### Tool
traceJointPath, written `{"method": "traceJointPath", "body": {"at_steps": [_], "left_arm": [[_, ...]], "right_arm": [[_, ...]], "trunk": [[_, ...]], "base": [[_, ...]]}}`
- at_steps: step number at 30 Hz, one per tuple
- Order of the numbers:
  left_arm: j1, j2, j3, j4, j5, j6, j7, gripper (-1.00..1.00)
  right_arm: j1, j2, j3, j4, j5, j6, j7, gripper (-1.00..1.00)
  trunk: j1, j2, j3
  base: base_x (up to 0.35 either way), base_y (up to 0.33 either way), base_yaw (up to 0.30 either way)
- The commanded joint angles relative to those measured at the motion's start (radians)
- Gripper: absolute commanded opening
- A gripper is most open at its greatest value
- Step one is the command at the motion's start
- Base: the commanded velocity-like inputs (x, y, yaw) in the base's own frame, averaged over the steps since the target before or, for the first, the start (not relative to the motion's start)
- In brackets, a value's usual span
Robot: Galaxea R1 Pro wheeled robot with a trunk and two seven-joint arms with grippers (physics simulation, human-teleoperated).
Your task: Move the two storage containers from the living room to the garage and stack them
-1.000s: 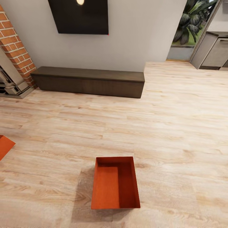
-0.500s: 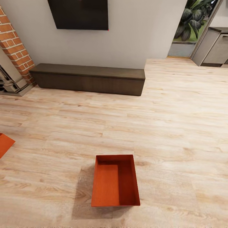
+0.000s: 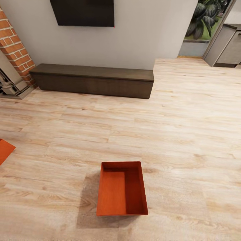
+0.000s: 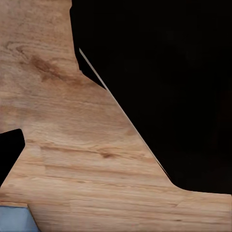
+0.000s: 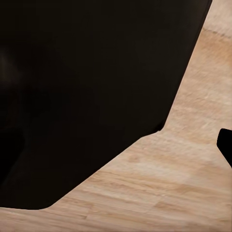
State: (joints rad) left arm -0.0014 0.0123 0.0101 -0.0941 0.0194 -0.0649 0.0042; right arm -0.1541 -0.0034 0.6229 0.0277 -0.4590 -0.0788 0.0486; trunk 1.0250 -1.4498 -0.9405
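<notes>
Wrist views give us dark shapes over wood planks; we cannot tell either gripper's state. One container [image 3: 122,189] sits on the near floor [image 3: 187,134], another [image 3: 5,150] at far left. We judge them light, stiff, thin-walled: grasp a rim.

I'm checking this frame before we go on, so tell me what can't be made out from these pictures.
- Second storage container, head view: the picture's left edge cuts it off, leaving one corner.
- Near storage container, head view: its outer sides and underside are hidden by its own walls.
- Both wrist views: a large black shape blocks much of each picture, so neither gripper's state can be told.
- Dark wall panel, head view: cut by the top edge.
</notes>
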Motion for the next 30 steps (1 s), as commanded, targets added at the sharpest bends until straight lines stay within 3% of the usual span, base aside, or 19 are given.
{"method": "traceJointPath", "body": {"at_steps": [1,19,30], "left_arm": [[0.0,0.0,0.001,0.0,0.002,-0.003,0.0,1.0],[0.0,0.0,0.001,0.001,0.002,-0.003,0.0,1.0],[0.0,0.0,0.001,0.0,0.002,-0.003,0.0,1.0]], "right_arm": [[-0.001,0.0,0.008,0.003,-0.01,-0.006,0.005,1.0],[-0.001,0.0,0.008,0.003,-0.01,-0.006,0.005,1.0],[-0.001,-0.001,0.006,0.003,-0.009,-0.007,0.005,1.0]], "trunk": [[0.0,0.0,-0.002],[0.0,0.0,-0.03],[0.0,0.0,-0.034]], "base": [[0.0,0.0,0.0],[0.0,0.0,0.0],[0.0,0.0,0.0]]}}
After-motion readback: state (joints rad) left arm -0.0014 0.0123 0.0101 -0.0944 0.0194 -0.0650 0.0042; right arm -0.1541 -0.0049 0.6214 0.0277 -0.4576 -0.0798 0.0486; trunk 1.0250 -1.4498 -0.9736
